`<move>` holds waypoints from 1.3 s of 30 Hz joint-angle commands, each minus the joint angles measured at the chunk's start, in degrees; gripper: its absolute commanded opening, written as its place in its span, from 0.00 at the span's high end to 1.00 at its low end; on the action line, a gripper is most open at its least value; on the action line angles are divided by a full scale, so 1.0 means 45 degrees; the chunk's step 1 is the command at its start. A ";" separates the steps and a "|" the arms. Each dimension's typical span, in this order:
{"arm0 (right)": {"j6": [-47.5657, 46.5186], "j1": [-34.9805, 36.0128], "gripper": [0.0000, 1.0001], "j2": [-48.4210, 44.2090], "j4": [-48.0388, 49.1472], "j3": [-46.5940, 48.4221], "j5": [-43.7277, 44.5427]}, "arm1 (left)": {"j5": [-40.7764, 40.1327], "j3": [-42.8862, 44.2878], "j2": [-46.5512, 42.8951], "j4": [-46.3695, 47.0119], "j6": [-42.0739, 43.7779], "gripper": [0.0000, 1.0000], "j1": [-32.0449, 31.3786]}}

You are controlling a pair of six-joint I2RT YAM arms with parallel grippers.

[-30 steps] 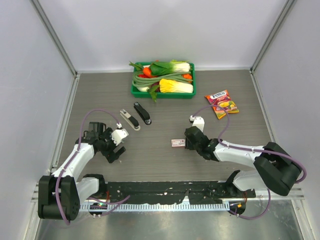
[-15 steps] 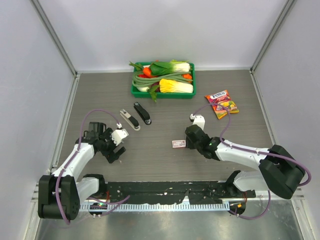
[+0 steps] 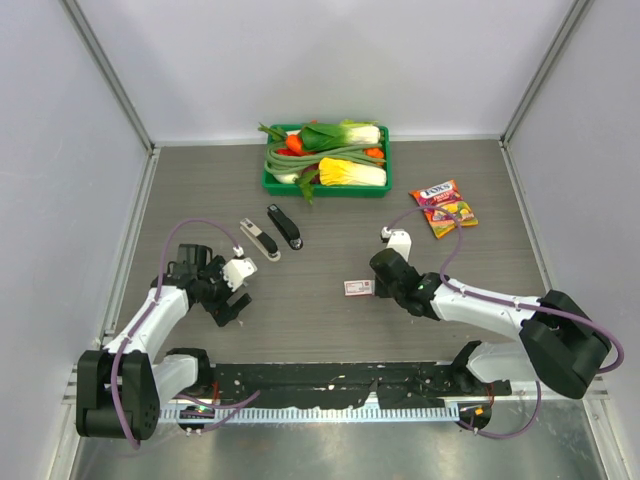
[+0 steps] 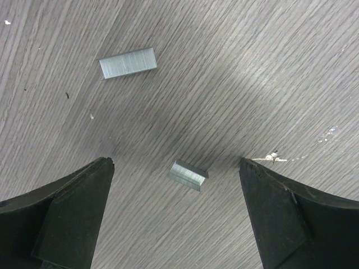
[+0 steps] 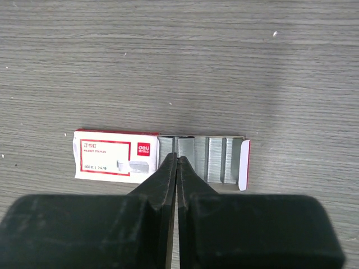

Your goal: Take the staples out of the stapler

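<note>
The slim white and grey stapler (image 3: 259, 239) lies on the table left of centre, apart from both grippers. Two short grey strips of staples (image 4: 128, 62) (image 4: 188, 175) lie loose on the table under my left gripper (image 4: 175, 163). That gripper (image 3: 231, 301) is open, its fingers wide on either side of the nearer strip and touching nothing. My right gripper (image 5: 178, 157) is shut, with no gap between the fingers. Its tips rest at the edge of the open drawer of a small pink-and-white staple box (image 5: 115, 157).
A black stapler (image 3: 284, 227) lies just right of the white one. The staple box (image 3: 356, 287) sits mid-table, its drawer (image 5: 224, 159) holding rows of staples. A green tray of vegetables (image 3: 326, 160) stands at the back, a candy packet (image 3: 444, 208) at the right.
My right gripper has closed its fingers and risen slightly. The left arm has not moved.
</note>
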 commanded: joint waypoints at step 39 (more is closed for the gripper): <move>0.0657 0.0134 0.98 -0.0038 -0.0644 0.0839 0.0268 | -0.1249 0.1446 0.0420 0.0043 0.1231 0.00 -0.0055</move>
